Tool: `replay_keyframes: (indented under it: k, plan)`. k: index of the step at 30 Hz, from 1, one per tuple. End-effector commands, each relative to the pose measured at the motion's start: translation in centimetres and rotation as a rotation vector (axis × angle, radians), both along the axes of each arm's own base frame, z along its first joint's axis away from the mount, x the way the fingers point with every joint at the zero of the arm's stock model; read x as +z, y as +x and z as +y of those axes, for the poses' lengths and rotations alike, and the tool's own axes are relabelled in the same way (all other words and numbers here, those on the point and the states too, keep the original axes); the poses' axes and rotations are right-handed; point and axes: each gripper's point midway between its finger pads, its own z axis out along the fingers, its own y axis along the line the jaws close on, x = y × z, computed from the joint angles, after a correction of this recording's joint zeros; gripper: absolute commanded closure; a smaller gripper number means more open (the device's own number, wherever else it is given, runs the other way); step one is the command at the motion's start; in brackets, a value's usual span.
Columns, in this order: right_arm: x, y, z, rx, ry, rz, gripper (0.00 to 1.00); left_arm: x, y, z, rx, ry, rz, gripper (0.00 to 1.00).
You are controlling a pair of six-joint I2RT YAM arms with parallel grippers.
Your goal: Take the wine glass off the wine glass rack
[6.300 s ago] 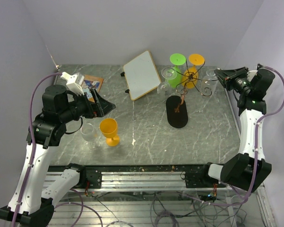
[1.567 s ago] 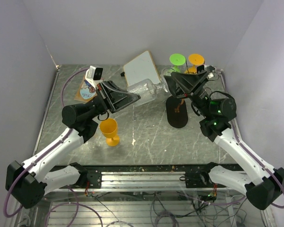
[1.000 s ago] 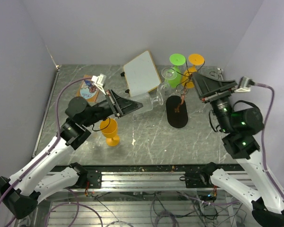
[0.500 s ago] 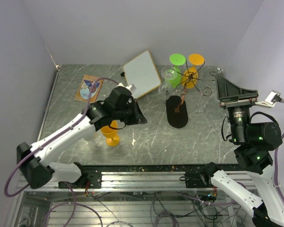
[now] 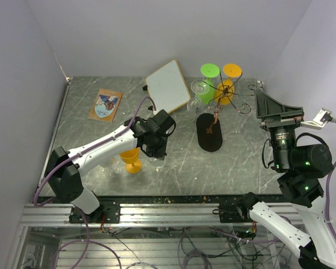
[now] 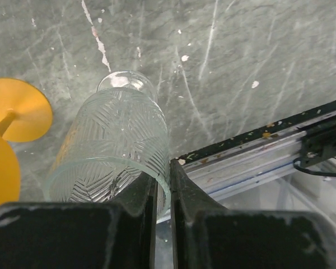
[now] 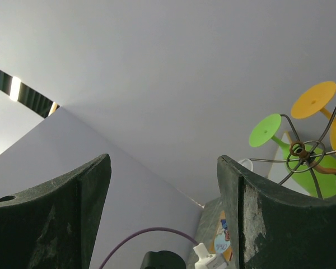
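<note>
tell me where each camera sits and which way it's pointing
Top external: fixed high behind the bases, looking down on the table; both arms show, and the wine glass rack stands at the back, just right of centre.
Left wrist: on the left arm, looking down past the left gripper, shut on the clear glass at its rim.
Right wrist: held high, looking across at the wall through the open right gripper.
Shared: top and left wrist both see the standing orange glass; top and right wrist both see the rack.
</note>
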Motion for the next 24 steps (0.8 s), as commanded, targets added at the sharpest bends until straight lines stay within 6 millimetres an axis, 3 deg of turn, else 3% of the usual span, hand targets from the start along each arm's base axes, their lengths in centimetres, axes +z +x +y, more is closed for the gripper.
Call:
replay_keyframes:
  k: [1, 9, 12, 19, 24]
  plan:
    - [0.0, -0.1, -0.6, -0.027, 0.0, 0.006, 0.24, 0.4, 0.7, -0.1, -0.066, 0.039, -0.03, 0.93]
    - [-0.7, 0.5, -0.1, -0.022, -0.012, 0.032, 0.24, -2.4, 1.1, 0.6, -0.116, 0.149, -0.005, 0.91]
    - [-0.8, 0.8, 0.1, -0.019, -0.019, 0.037, 0.24, -2.8, 1.1, 0.2, -0.128, 0.139, 0.005, 0.88]
    - [-1.6, 1.6, 1.0, 0.002, -0.04, 0.062, 0.24, -3.9, 1.4, 1.3, -0.119, 0.203, 0.003, 0.83]
    - [-2.0, 1.9, 1.4, 0.008, -0.052, 0.074, 0.24, -4.2, 1.4, 1.3, -0.126, 0.212, 0.009, 0.72]
